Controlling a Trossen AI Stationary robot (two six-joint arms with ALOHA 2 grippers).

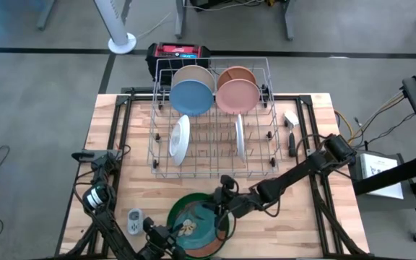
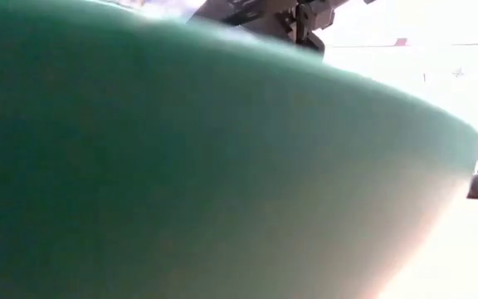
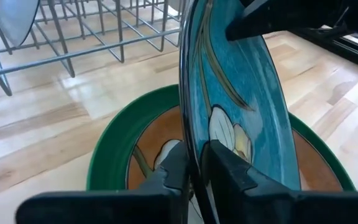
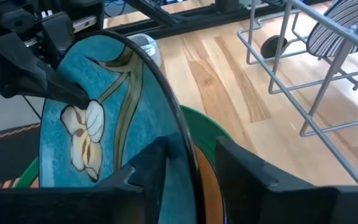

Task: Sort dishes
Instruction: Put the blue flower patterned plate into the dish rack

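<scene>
A teal plate with a cream flower (image 3: 241,106) is held tilted over a large green bowl (image 1: 173,211) near the table's front edge. The bowl holds a brown plate (image 3: 148,140). My left gripper (image 3: 194,168) is shut on the teal plate's near rim. My right gripper (image 4: 188,162) reaches in from the right and stands open astride the far rim, with a gap between the rim and its outer finger (image 4: 241,165). I cannot tell whether its other finger touches the plate's face. The green bowl's wall (image 2: 181,166) fills the low view. My left gripper pinches the teal plate's rim (image 3: 190,146) between its two fingers, one on the painted face and one on the back. The fingers come slanting from the table's near side. The plate is held at a slant above the green bowl.
The silver wire rack (image 1: 211,119) stands behind the bowl with blue (image 1: 191,97), tan, pink (image 1: 237,95) and orange plates at its far end and white plates (image 1: 180,139) on edge in its middle. A small grey gadget (image 1: 134,219) lies left of the bowl.
</scene>
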